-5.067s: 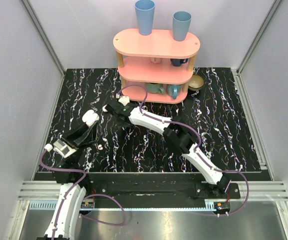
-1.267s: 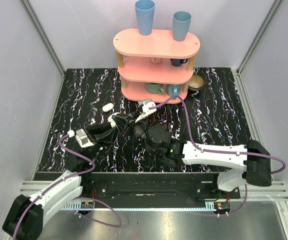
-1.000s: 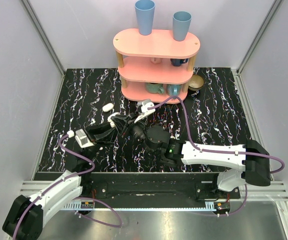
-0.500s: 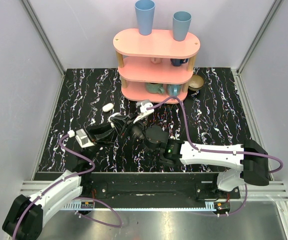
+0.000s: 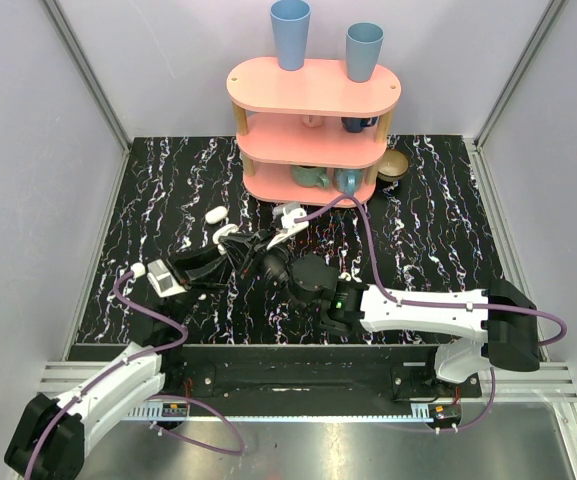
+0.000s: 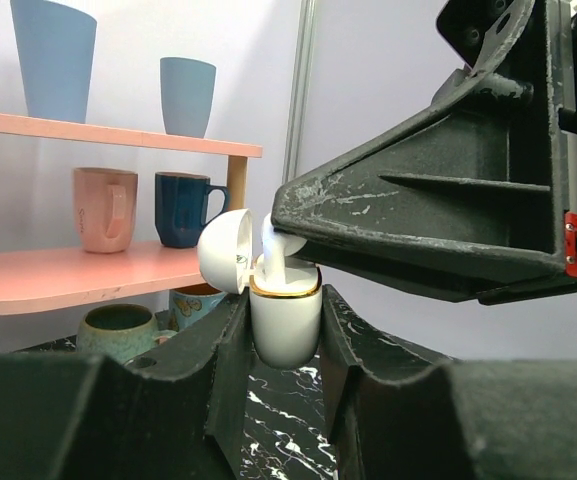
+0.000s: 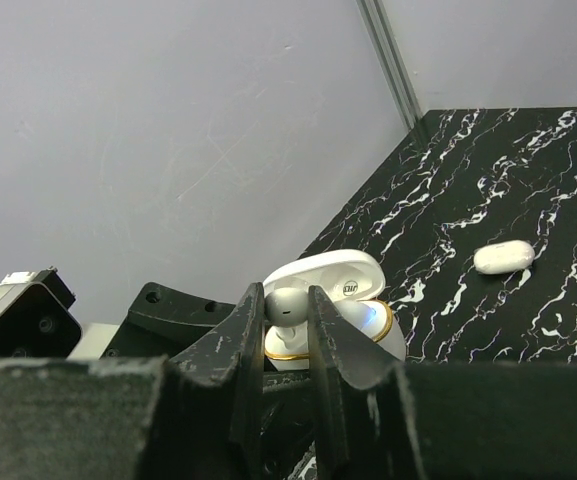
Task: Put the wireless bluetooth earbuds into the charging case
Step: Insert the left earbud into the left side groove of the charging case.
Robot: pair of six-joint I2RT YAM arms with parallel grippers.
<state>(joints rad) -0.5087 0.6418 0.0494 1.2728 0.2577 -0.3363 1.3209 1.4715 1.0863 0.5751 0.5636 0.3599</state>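
While the left gripper (image 6: 284, 345) clamps the open charging case (image 6: 286, 318) upright, the right gripper (image 7: 286, 300) pinches an earbud (image 6: 277, 258) just above its mouth, so it's straight down from here.

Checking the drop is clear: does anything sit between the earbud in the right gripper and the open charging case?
Nothing visible. The earbud, pinched by the right gripper, is right at the mouth of the charging case, held by the left gripper; its lid is swung aside.
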